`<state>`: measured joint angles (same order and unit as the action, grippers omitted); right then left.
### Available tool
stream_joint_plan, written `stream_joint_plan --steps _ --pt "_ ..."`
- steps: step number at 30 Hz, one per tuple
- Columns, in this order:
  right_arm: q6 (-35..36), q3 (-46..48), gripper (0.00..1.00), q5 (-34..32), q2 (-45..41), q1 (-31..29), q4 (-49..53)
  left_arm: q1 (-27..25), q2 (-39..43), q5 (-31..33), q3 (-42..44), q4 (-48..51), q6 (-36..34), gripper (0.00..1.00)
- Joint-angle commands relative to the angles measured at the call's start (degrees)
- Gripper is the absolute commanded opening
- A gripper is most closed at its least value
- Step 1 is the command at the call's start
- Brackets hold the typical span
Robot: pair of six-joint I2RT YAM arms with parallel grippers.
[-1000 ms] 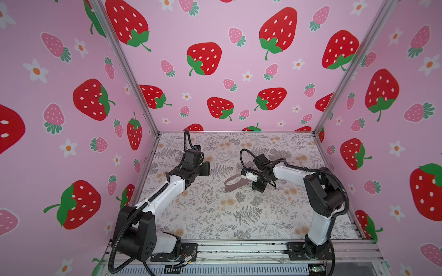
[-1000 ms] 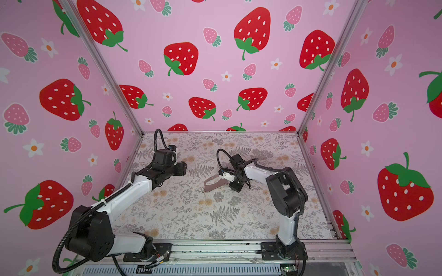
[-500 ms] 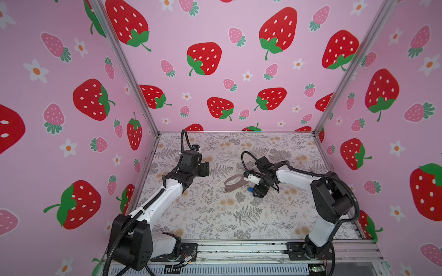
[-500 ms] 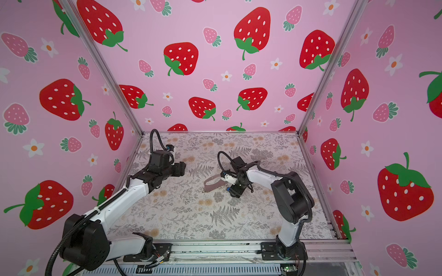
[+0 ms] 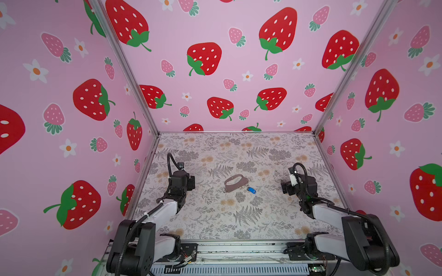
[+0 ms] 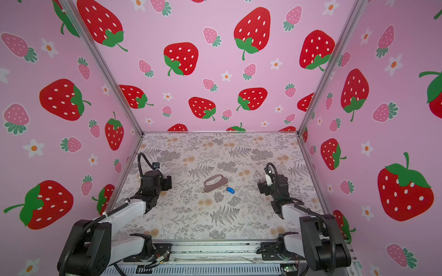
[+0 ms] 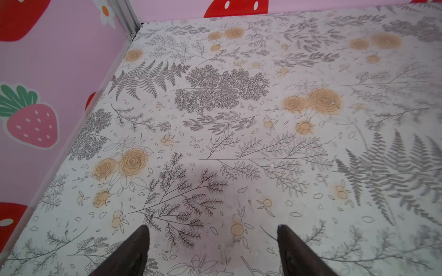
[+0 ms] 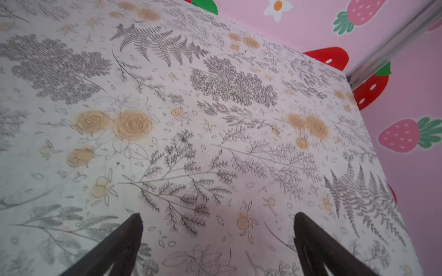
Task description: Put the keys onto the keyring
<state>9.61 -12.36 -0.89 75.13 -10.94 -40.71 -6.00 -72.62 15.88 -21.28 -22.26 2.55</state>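
Between the released left hand (image 7: 212, 229) and right hand (image 8: 217, 217), the keys (image 5: 251, 190) lie by the keyring (image 5: 235, 183), link unclear.

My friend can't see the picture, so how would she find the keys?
Look at the middle of the flowery table. A curved grey-brown keyring lies there, and the keys sit just beside its right end in both top views. They are the only bright blue thing on the table, a small oblong tag.
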Motion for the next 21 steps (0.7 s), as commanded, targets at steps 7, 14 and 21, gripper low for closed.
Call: stream_joint_plan --steps 7,14,21 --pt "-5.9 1.7 0.99 8.4 14.8 5.7 -39.6 3.8 -16.1 -10.3 -1.9 -27.3 -2.7 0.89" --pt "-6.2 -0.6 0.99 7.2 14.5 5.8 -34.7 6.5 -16.3 -14.8 -5.2 -20.8 -0.9 0.93" --pt "-6.5 -2.0 0.99 6.8 15.0 5.9 -32.4 6.4 -16.3 -14.7 -5.2 -20.8 -0.9 0.99"
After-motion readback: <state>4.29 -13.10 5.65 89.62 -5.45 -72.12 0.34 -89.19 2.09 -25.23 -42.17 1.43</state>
